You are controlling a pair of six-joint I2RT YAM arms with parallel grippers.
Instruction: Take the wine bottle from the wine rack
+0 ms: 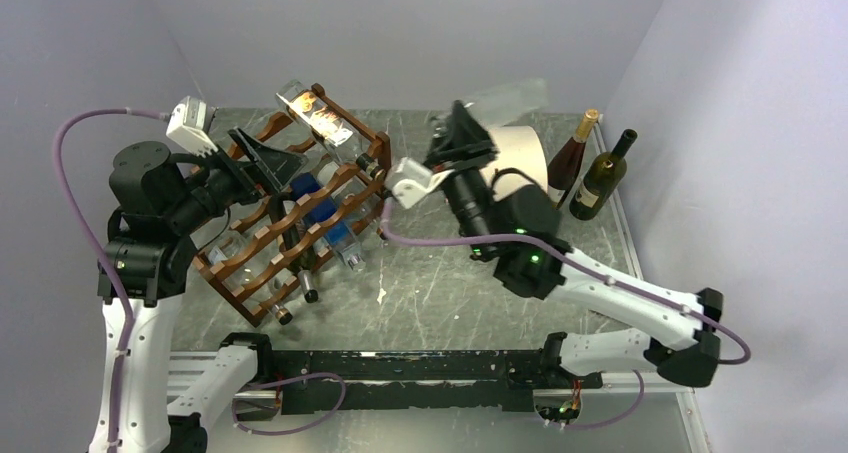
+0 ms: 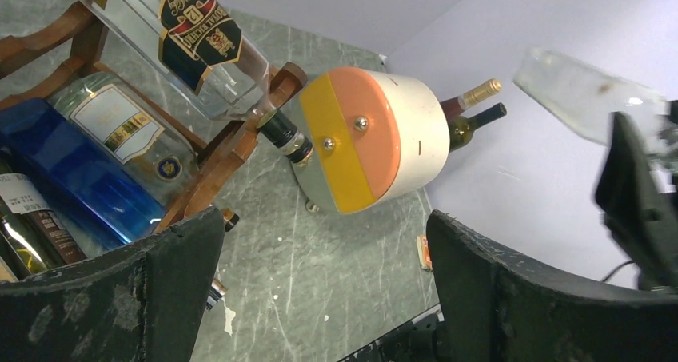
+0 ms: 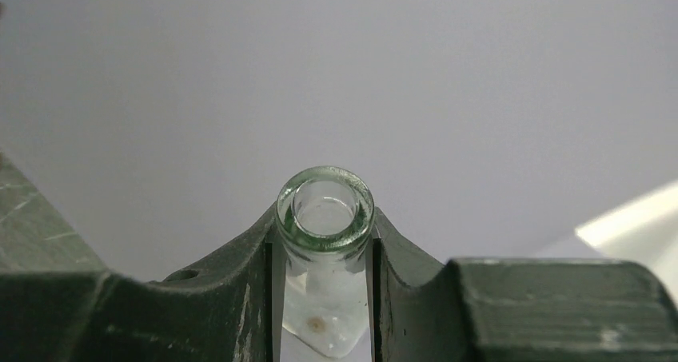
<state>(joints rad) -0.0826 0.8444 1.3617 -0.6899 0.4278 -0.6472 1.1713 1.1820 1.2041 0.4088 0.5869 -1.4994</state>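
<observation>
Right claw: closed tight on the neck of the clear glass wine bottle. One finger presses each side just below the open rim, and the mouth points at the wrist camera. In the top view the bottle's body runs from this claw mostly to the right. It is held in the air, well apart from the wine rack and over the cream drum.

Left claw: jaws spread wide and holding nothing. It hovers at the upper edge of the rack, its fingers touching no bottle.

The rack stands tilted on the left half of the worktop. Other bottles lie in its tiers, among them a labelled clear bottle on the top rail and a blue bottle lower down. Two dark bottles stand upright by the right wall, just beside the drum.
</observation>
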